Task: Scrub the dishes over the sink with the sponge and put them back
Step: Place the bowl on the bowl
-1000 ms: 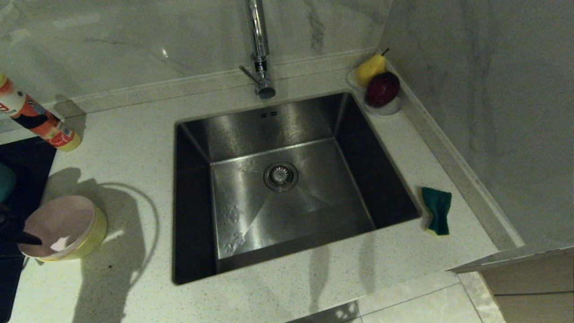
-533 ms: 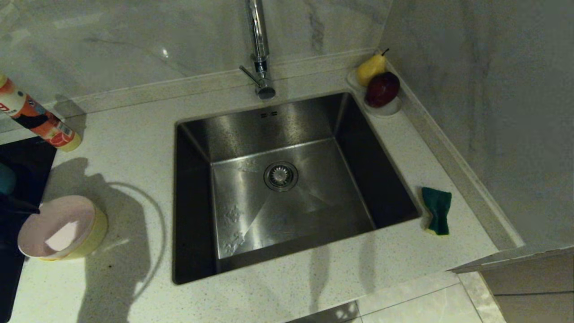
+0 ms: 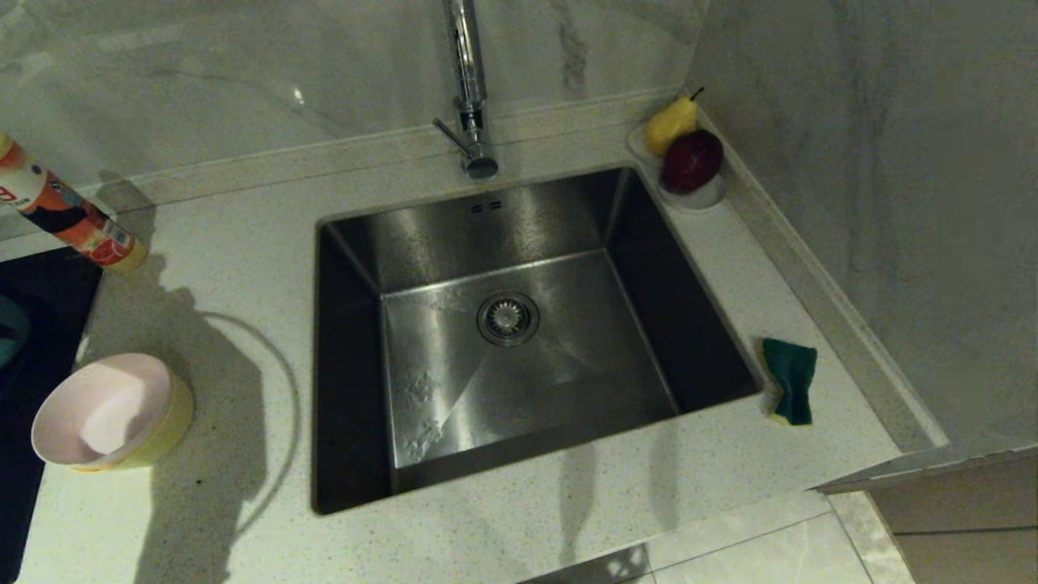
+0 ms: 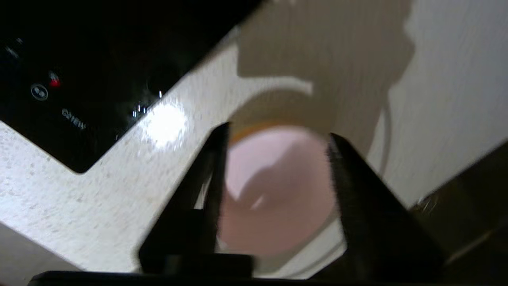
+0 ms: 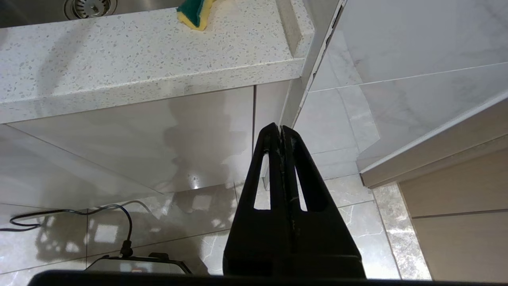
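Note:
A pale pink bowl [image 3: 97, 405] sits nested in a yellow bowl [image 3: 166, 430] on the counter left of the sink [image 3: 568, 324]. The left wrist view looks down on the pink bowl [image 4: 278, 190], with a sliver of yellow rim [image 4: 246, 129] behind it. My left gripper [image 4: 278, 133] hangs open above the bowl and holds nothing; it is outside the head view. The sponge [image 3: 791, 380], green face up, lies on the counter right of the sink. My right gripper [image 5: 281, 127] is shut and parked below the counter's front edge, under the sponge [image 5: 194, 12].
A tap [image 3: 470, 105] stands behind the sink. An orange bottle [image 3: 69, 219] stands at the far left beside a black hob [image 3: 40, 292]. A white dish [image 3: 705, 197] with a pear and a red apple fills the back right corner. A wall runs along the right.
My left gripper's finger was at the pink bowl's rim a second ago; it has let go and drawn back out of the head view. The bowl stack has settled level.

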